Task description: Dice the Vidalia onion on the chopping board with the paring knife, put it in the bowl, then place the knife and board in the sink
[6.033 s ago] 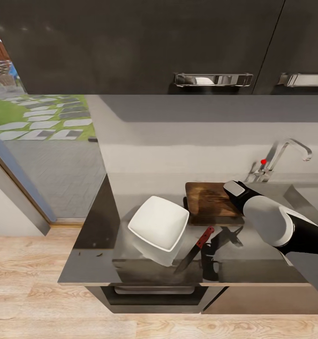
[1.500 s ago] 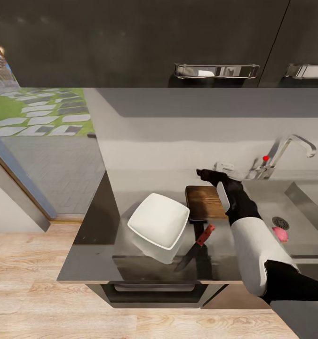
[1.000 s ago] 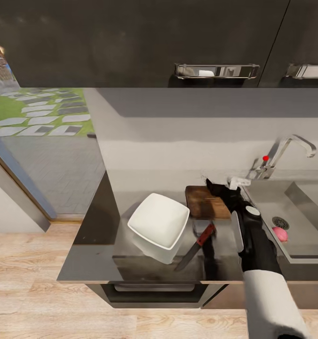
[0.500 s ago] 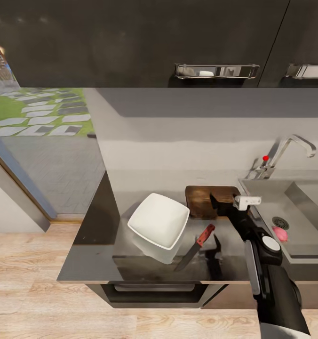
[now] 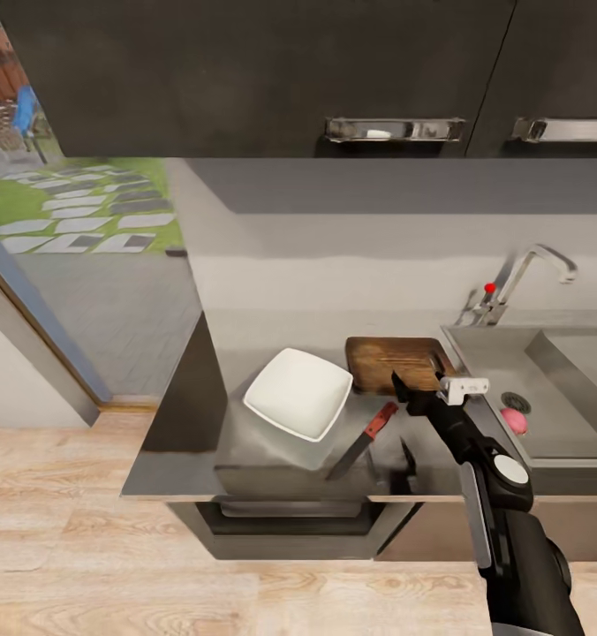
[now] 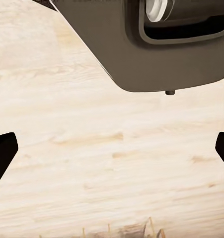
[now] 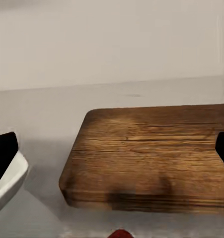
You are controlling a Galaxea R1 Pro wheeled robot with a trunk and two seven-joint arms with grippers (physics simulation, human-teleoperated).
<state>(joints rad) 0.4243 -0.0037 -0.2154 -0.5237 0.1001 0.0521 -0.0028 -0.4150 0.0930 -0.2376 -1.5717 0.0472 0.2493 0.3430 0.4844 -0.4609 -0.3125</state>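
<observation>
- Head view: the right end effector [image 5: 403, 389] is seen poised over the near right edge of the chopping board [image 5: 394, 363] on the grey surface [image 5: 179, 424], its fingers spread and nothing held.
- The onion [image 5: 513, 420], pink, is seen in the sink [image 5: 493, 353] beside the drain, to the right of that end effector and slightly nearer.
- The paring knife [image 5: 364, 439] is laid diagonally just left of it, handle far, blade near.
- The right arm is judged nearer; the left end effector [image 6: 112, 148] is spread over wooden floor.
</observation>
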